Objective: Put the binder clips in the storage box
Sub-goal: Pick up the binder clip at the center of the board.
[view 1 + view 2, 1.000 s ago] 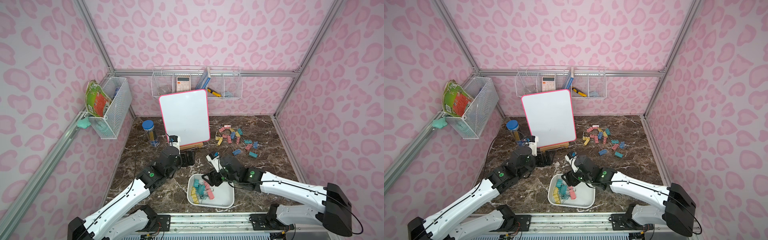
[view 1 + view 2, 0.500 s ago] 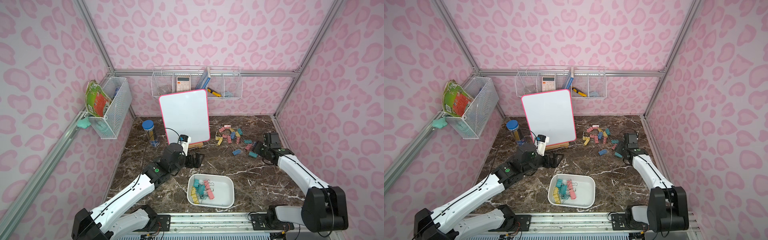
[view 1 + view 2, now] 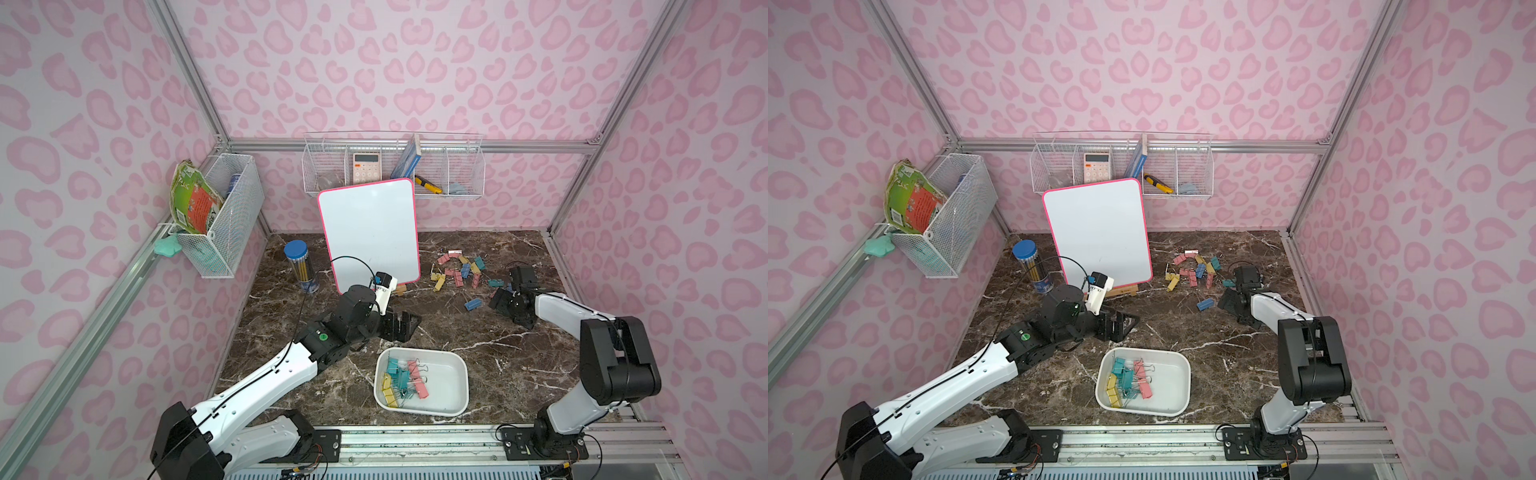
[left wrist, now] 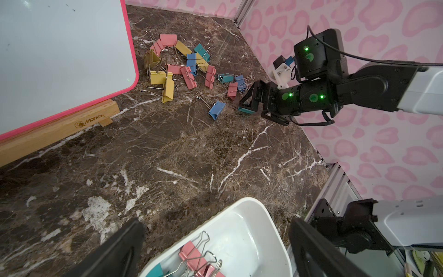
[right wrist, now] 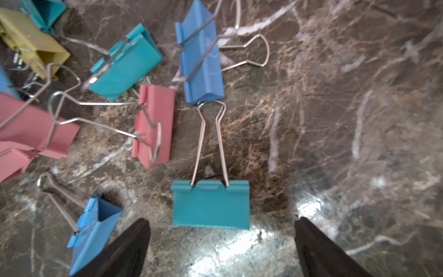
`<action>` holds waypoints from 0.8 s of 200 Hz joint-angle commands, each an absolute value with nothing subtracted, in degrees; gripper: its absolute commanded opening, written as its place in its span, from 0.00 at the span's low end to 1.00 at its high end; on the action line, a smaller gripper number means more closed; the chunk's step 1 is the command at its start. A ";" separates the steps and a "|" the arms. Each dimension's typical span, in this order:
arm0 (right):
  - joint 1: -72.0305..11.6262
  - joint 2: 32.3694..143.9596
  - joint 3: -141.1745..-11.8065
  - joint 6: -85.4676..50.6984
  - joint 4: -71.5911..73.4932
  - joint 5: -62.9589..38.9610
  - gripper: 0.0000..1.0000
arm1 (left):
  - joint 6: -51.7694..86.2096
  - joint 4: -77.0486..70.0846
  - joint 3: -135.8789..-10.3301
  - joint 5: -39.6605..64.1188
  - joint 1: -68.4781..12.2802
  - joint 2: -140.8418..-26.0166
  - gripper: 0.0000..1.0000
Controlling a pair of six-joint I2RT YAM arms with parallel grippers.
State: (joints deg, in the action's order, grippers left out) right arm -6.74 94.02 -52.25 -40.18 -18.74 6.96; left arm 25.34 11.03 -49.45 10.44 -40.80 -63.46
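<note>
Several pastel binder clips (image 3: 457, 270) (image 3: 1192, 270) lie scattered on the marble at the back right. More of them (image 3: 401, 378) (image 3: 1125, 380) (image 4: 194, 259) lie in the white storage box (image 3: 444, 386) (image 3: 1169, 374) (image 4: 239, 230) near the front. My right gripper (image 3: 500, 305) (image 3: 1227, 301) (image 4: 249, 100) (image 5: 221, 221) is open and low at the pile's near edge. A teal clip (image 5: 211, 203) (image 4: 245, 109) lies on the table just in front of its spread fingers, untouched. My left gripper (image 3: 401, 326) (image 3: 1121, 326) (image 4: 215, 223) hangs open and empty beside the box's far left corner.
A pink-framed whiteboard (image 3: 370, 232) on a wooden easel (image 4: 57, 134) stands at the back centre, with a pencil tube (image 3: 301, 266) to its left. Wire baskets hang on the back wall (image 3: 395, 166) and the left wall (image 3: 220, 216). One blue clip (image 3: 473, 304) lies apart.
My right arm left the storage box, swung to the pile at the back right and came down with its jaws opening wider. My left gripper shifted slightly right.
</note>
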 commanded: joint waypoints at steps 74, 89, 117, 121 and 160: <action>-7.91 96.10 -51.56 -38.45 -15.64 11.11 0.60 | 25.05 10.51 -49.42 8.95 -40.83 -63.03 0.99; -7.91 94.85 -51.07 -38.17 -15.47 11.72 0.55 | 25.14 10.56 -49.42 8.87 -40.79 -62.99 0.99; -7.91 90.54 -50.08 -37.80 -16.60 13.33 0.48 | 25.22 10.70 -49.41 8.58 -40.79 -62.79 0.99; -7.89 89.70 -49.83 -37.79 -16.73 13.48 0.47 | 25.25 10.69 -49.40 8.48 -40.78 -62.84 0.99; -8.15 79.67 -48.68 -38.47 -20.98 13.13 0.46 | 25.64 10.16 -49.05 7.83 -40.78 -62.23 0.99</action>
State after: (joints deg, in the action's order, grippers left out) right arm -7.90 84.40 -49.08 -38.46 -17.69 12.56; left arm 25.41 11.05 -49.21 8.49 -40.82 -62.72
